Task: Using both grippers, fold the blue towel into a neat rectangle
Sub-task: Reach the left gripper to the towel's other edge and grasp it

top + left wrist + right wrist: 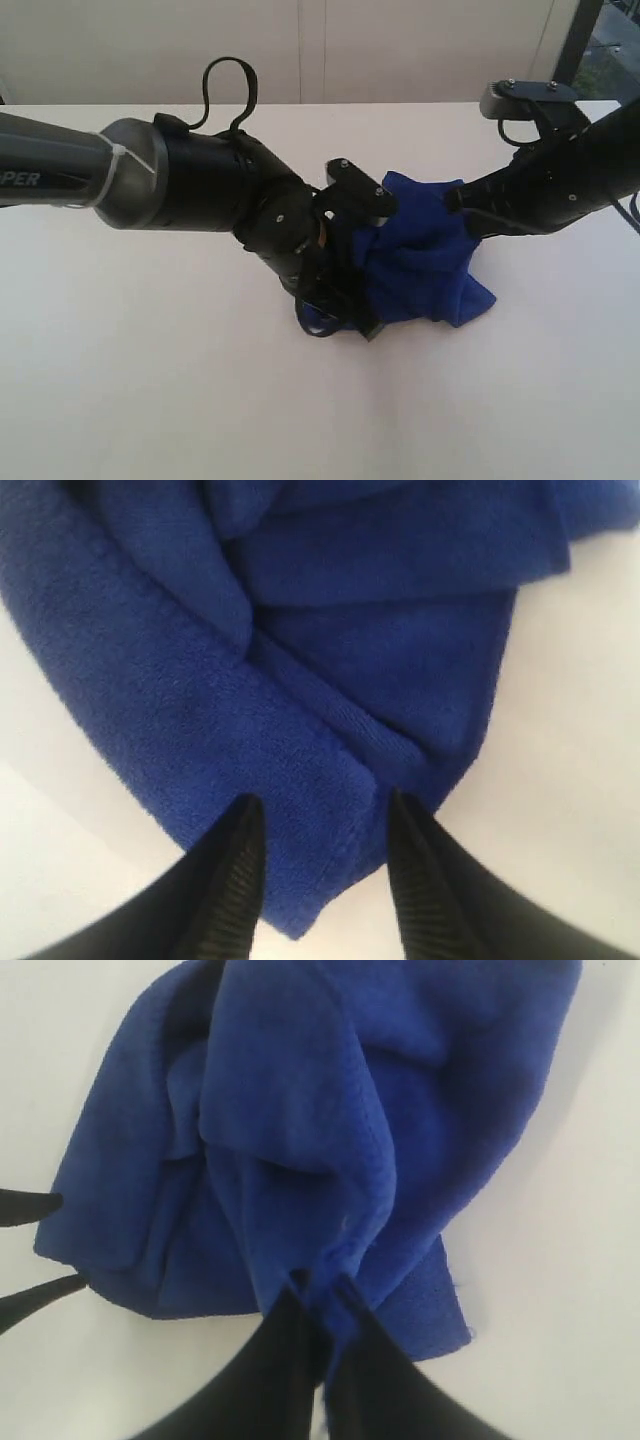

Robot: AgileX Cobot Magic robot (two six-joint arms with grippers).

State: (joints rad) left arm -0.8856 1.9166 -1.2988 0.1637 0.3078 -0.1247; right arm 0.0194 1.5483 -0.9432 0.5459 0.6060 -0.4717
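Observation:
The blue towel [425,250] lies bunched in a crumpled heap on the white table [150,380]. My left gripper [345,312] reaches in at the heap's left, near edge. In the left wrist view its jaws [320,815] stand apart, and a folded corner of the towel [300,660] lies between them without being pinched. My right gripper [455,205] comes in from the right at the top of the heap. In the right wrist view it [320,1290] is shut on a raised fold of the towel [330,1110]. The left gripper's fingertips [30,1205] show at that view's edge.
The left arm's thick black and grey body [200,185] crosses the table's left half with a cable loop [228,85] above it. The right arm [570,180] spans the right side. A pale wall [300,50] runs behind the table's far edge.

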